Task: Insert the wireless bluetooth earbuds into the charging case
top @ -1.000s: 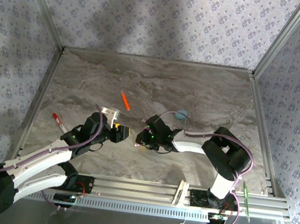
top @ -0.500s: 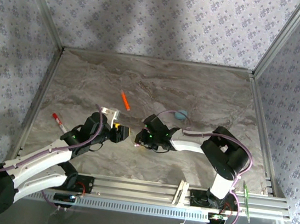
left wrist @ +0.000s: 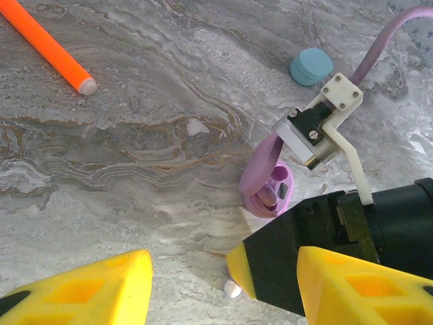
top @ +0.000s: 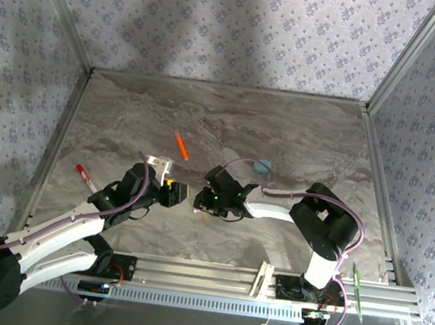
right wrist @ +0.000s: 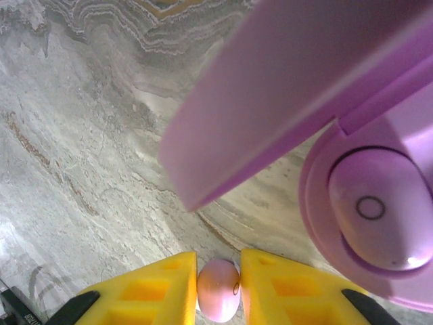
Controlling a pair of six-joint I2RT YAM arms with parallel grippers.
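**Right gripper pinching a pink bud just short of the open pink case**

Over the last second my right arm slid a touch toward the left arm; the left arm sits where it was.

Top view: right gripper (top: 205,206) is low over the table (top: 301,133), nearly tip to tip with the left gripper (top: 182,194). The bud and the pink case are too small to make out here. Cyan case (top: 262,167) sits behind the right arm, orange stick (top: 181,146) well apart.

Left wrist: the left gripper's fingers (left wrist: 88,288) are spread wide with nothing gripped. Pink case (left wrist: 269,195) lies open, lid up, just beyond the right gripper's black body. A pale speck (left wrist: 232,290) shows under that tip; I can't tell if it's the gripped bud.

Right wrist: pink earbud (right wrist: 218,283) is clamped between the yellow fingers, near the case base. A seated bud (right wrist: 375,206) fills one slot. The lid is blurred and cut off by the frame.
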